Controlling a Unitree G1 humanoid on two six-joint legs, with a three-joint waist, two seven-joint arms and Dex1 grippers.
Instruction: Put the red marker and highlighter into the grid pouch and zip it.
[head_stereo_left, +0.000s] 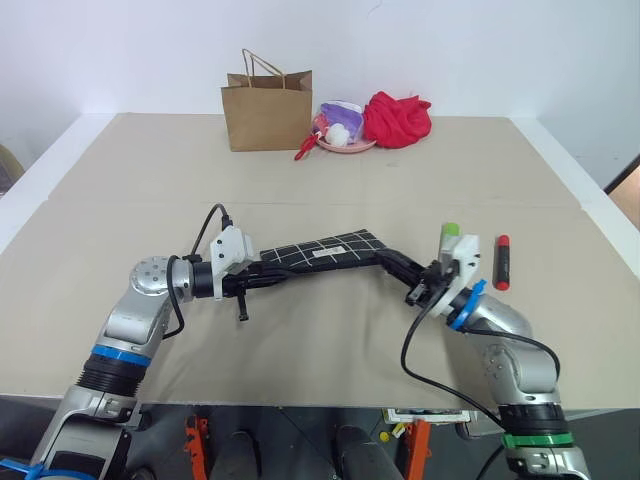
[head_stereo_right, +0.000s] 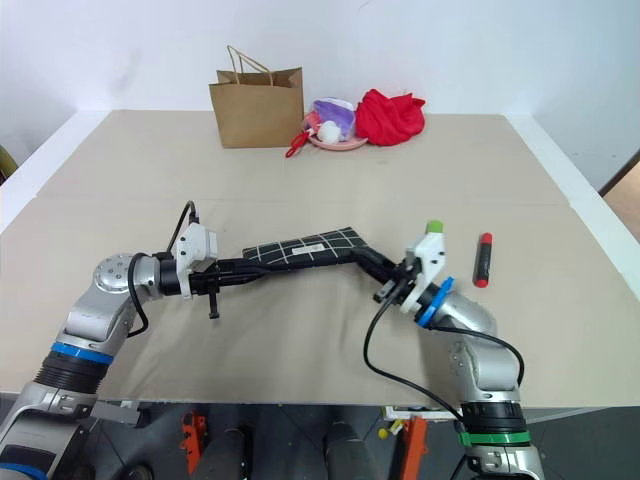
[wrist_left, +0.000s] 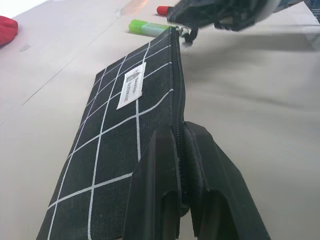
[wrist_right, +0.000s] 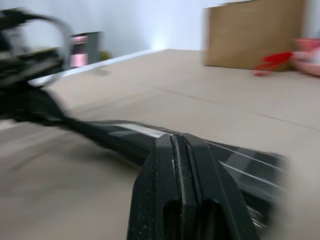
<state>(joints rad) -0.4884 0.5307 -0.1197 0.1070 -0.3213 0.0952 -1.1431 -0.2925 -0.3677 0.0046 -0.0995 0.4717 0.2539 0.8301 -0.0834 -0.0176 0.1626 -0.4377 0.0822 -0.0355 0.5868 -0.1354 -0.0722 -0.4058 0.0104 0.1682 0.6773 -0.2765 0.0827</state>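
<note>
Black grid pouch (head_stereo_left: 322, 252) hangs stretched between both grippers above the tabletop (head_stereo_left: 300, 180). Left gripper (head_stereo_left: 262, 280) has its fingers (wrist_left: 165, 195) clamped shut on one end, right gripper (head_stereo_left: 413, 292) pinched closed on the opposite end. One highlighter (head_stereo_left: 449, 232) and one red marker (head_stereo_left: 502, 262) lie beyond that far end.

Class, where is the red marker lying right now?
In the head views the red marker lies on the table at the robot's right, just outboard of the right gripper, with the highlighter beside it.
</note>
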